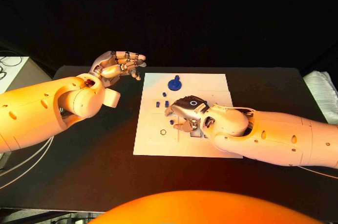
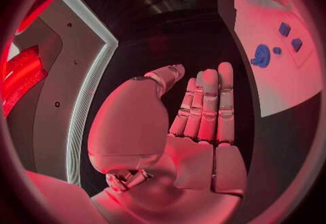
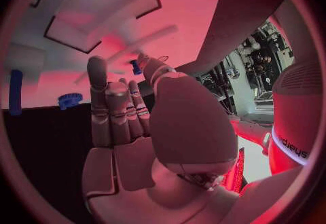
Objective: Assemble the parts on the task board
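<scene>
Task board (image 1: 211, 148): frame centre, on worktop (image 1: 98, 175). Left hand (image 1: 116, 65): upper left, released, nothing held. Right hand (image 1: 186, 111): over board; fingers' state can't tell. Blue parts (image 1: 175, 82): board top.

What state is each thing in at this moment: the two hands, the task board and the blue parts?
Left hand: raised beside the board's far left corner, fingers curled, holding nothing.
Right hand: low over the board's middle; whether it holds anything cannot be told.
Task board: flat on the black table.
Round blue part: on the board's far end, untouched.
Small blue parts: on the board, left of the right hand.
</scene>
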Motion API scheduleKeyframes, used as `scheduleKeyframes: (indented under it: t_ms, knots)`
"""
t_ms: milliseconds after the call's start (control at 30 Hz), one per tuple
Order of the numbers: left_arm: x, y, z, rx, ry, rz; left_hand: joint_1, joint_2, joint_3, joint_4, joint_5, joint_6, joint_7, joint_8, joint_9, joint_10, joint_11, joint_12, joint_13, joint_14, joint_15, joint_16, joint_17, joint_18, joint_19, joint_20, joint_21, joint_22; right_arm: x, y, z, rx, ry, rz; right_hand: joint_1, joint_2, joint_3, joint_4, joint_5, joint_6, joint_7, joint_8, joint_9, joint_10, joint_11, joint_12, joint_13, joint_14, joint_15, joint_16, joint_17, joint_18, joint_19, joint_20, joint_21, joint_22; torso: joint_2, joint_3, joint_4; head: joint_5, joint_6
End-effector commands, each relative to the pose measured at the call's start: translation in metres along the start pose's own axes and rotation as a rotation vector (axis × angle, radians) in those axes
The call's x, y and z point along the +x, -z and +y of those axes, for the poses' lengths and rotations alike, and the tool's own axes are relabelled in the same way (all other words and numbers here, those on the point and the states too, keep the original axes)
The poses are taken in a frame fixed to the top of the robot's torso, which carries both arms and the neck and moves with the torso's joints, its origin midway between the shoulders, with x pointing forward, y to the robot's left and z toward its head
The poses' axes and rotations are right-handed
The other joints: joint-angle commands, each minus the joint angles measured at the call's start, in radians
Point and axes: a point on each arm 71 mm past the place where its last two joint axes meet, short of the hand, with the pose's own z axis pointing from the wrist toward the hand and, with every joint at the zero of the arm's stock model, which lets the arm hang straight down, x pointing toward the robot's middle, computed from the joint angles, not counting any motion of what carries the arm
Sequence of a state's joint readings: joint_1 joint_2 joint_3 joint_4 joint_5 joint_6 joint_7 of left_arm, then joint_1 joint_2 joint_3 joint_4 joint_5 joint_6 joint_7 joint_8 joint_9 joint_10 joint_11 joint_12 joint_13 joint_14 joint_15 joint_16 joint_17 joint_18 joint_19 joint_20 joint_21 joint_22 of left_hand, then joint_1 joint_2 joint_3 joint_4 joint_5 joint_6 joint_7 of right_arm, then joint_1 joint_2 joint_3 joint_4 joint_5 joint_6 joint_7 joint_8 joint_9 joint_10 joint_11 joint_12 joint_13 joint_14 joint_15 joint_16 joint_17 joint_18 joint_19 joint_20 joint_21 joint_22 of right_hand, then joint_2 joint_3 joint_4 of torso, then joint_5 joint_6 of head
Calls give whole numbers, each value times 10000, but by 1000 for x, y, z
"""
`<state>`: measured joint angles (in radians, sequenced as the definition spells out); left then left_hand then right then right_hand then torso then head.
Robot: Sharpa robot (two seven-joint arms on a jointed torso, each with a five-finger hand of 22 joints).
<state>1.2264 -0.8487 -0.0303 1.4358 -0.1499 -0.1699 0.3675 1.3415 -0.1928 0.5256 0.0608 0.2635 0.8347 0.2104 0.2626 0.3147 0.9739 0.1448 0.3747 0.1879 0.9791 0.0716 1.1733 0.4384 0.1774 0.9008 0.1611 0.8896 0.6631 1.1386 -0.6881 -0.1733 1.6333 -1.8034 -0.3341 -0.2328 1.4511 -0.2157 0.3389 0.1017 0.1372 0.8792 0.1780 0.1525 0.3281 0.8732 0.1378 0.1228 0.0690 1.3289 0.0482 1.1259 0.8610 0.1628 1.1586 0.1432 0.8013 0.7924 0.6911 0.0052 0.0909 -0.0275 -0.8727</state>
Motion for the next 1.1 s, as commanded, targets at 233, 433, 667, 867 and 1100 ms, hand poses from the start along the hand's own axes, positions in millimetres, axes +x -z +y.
scheduleKeyframes:
  t_ms: [233, 433, 667, 867, 1100]
  knots:
    - [0, 0, 0, -47, 91, 101, -2, -5, -42, 21, 26, -55, 34, 67, -16, -74, -16, 54, 13, -73, -9, -62, -11, 61, 4, 35, -67, -16, -16, 22, -6, 50, -292, -1086, 502, -76, -302, 682, 115, 85, -68, -69, -15, -118, -39, 538, 41, 61, -36, 412, 97, 15, 270, -8, 194, 282, 6, -20, 7, -54, 10]
    - [0, 0, 0, -60, 100, 123, -2, -5, -42, 21, 26, -55, 34, 67, -16, -74, -16, 54, 13, -73, -9, -62, -11, 61, 4, 35, -67, -16, -33, 39, -32, 761, -551, -1065, 590, -121, -158, 978, 182, 399, -141, 19, 8, 385, -190, 1077, 99, 610, -151, 1152, 918, -213, 1073, -124, 1394, 1458, -1, -28, -13, -132, 98]
    - [0, 0, 0, -65, 121, 179, 6, 6, -39, 25, 29, -69, 37, 72, -19, -92, -15, 71, 17, -77, -8, -64, -14, 62, 5, 37, -75, -21, -53, 55, -69, 1625, -376, -958, 471, -268, 218, 1146, 124, 656, -233, 42, -9, 930, -344, 1399, 19, 1215, -297, 1827, 1864, -464, 1849, -293, 2597, 2642, -7, -12, -17, -214, 193]
    - [0, 0, 0, -73, 132, 207, 6, 6, -39, 25, 29, -69, 37, 72, -19, -92, -15, 71, 17, -77, -8, -64, -14, 62, 5, 37, -75, -21, -57, 59, -96, 2277, -47, -553, 446, -353, 237, 1155, 166, 683, -279, 34, -16, 859, -343, 1351, -22, 1231, -307, 1831, 1852, -465, 1852, -300, 2579, 2634, 4, 2, -1, -275, 250]
    - [0, 0, 0, -84, 135, 217, 6, 6, -39, 25, 29, -69, 37, 72, -19, -92, -15, 71, 17, -77, -8, -64, -14, 62, 5, 37, -75, -21, -54, 55, -106, 2526, 140, -25, 344, -450, 124, 1228, 148, 640, -408, -27, -43, 708, -314, 1274, -45, 1186, -280, 1775, 1744, -441, 1776, -282, 2423, 2518, 12, -5, 7, -282, 254]
